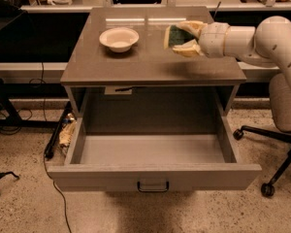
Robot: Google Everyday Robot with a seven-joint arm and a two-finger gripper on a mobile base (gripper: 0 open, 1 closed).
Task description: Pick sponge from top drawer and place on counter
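Observation:
My gripper point(180, 38) is shut on the sponge point(175, 35), whose dark green layer shows between the two pale fingers. It holds the sponge a little above the right half of the counter point(136, 62), the glossy grey-brown cabinet top. The arm reaches in from the right. The top drawer point(153, 174) is pulled fully open below the counter. Its grey inside is bare, and its front panel carries a small dark loop handle point(153, 186).
A white round bowl point(119, 38) stands on the counter's left half. An office chair point(281, 130) stands to the right of the cabinet. Cables and a yellowish rag point(65, 132) lie on the floor left of the drawer. A long shelf runs behind.

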